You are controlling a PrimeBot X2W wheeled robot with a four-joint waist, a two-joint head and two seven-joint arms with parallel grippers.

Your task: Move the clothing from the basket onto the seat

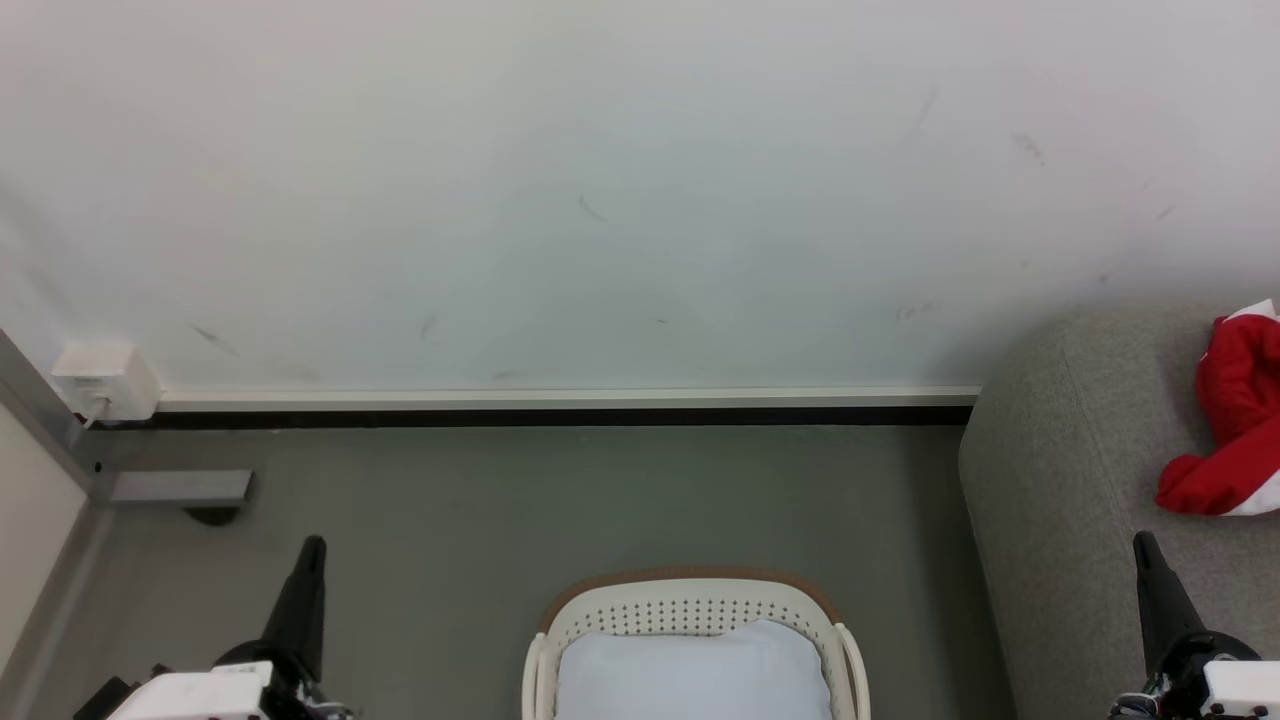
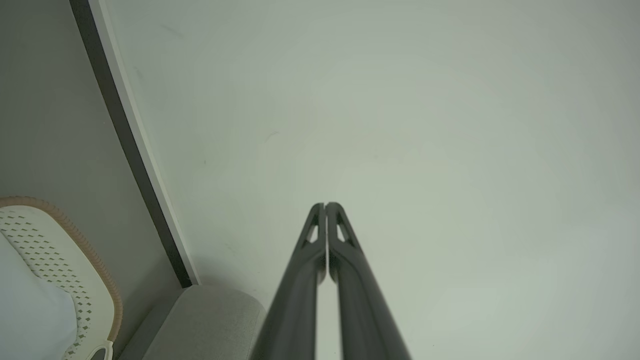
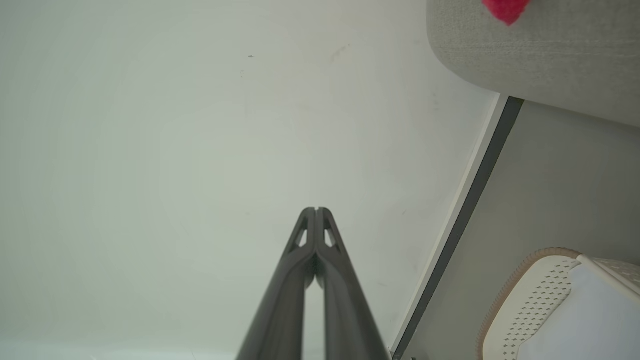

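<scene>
left claw (image 2: 325, 204) slender, dark, tips touching

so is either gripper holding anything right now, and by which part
Nothing is held. The left gripper and the right gripper are both shut with nothing between their fingers. The clothing lies on the seat, clear of both.

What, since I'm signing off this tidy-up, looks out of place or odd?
Nothing is spilled or broken. The red clothing lies bunched in a heap on the seat, not spread flat. The basket stands upright on the floor with a pale pad in it. The wall has a few faint scuffs.
</scene>
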